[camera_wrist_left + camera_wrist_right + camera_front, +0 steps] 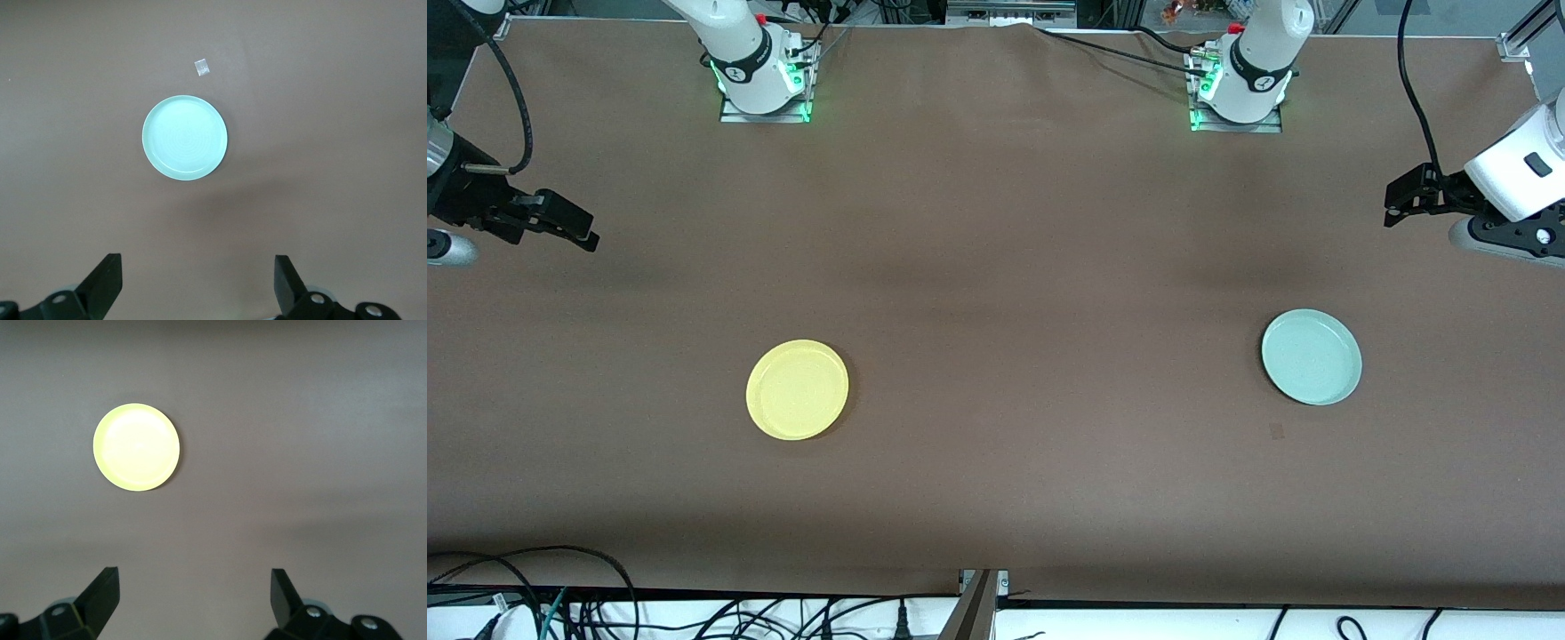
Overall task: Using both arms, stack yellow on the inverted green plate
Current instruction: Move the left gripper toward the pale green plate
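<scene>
The yellow plate lies flat on the brown table toward the right arm's end; it also shows in the right wrist view. The pale green plate lies rim up toward the left arm's end, and it shows in the left wrist view. My right gripper hangs open and empty high over the table's edge at its own end, well away from the yellow plate; its jaws stand wide apart. My left gripper hangs open and empty over its own end, away from the green plate; its jaws stand wide apart.
A small square mark lies on the cloth near the green plate, nearer to the front camera; it shows in the left wrist view. The arm bases stand along the table's back edge. Cables run below the front edge.
</scene>
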